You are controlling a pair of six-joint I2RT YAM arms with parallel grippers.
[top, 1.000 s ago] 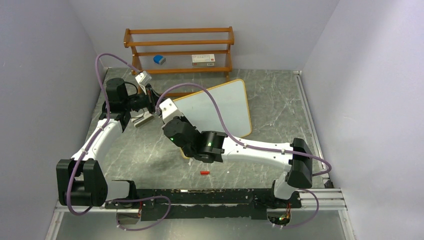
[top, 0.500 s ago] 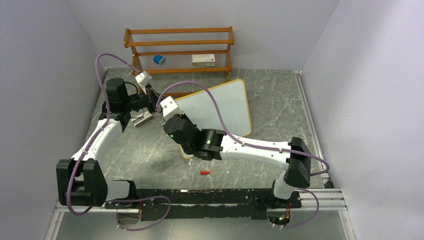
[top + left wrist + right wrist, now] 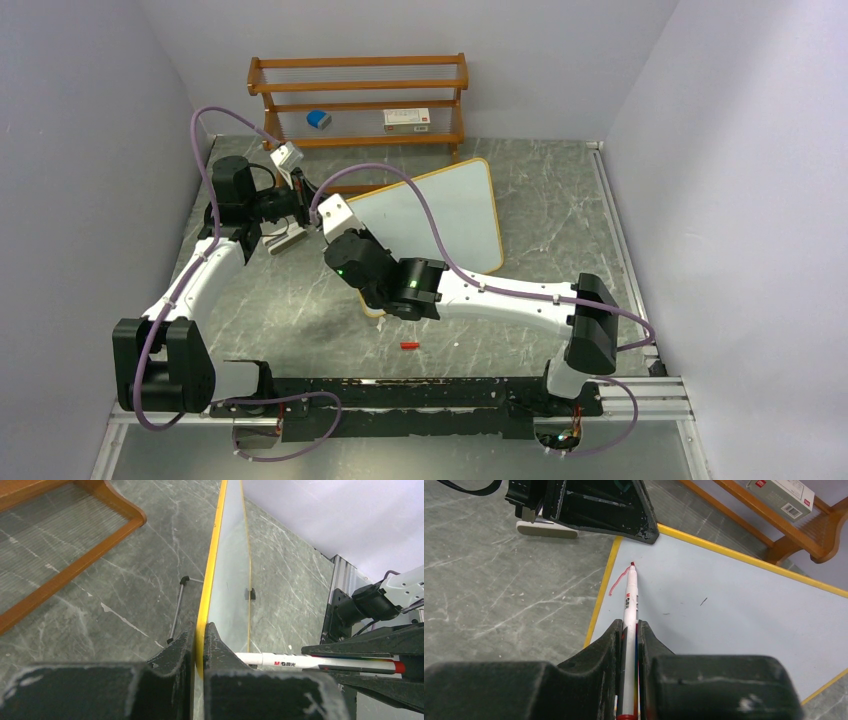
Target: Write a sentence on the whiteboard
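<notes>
The whiteboard (image 3: 440, 215) stands tilted on the table, white with a thin yellow frame. My left gripper (image 3: 300, 200) is shut on its left frame edge (image 3: 207, 587), one finger on each side, as the left wrist view (image 3: 199, 630) shows. My right gripper (image 3: 335, 228) is shut on a white marker (image 3: 629, 600) with a red tip. The tip rests on the board face (image 3: 734, 605) near the corner by the left gripper. A short red stroke (image 3: 616, 583) runs from the tip toward the frame. The marker also shows in the left wrist view (image 3: 310, 662).
A brown slatted rack (image 3: 358, 100) stands at the back, holding a blue object (image 3: 318, 119) and a small box (image 3: 407, 119). A red cap (image 3: 408, 346) lies on the table near the front. A pale flat object (image 3: 285, 240) lies under the left gripper.
My right arm has shifted slightly left and away along the board with the marker. The left arm and the whiteboard have not moved.
</notes>
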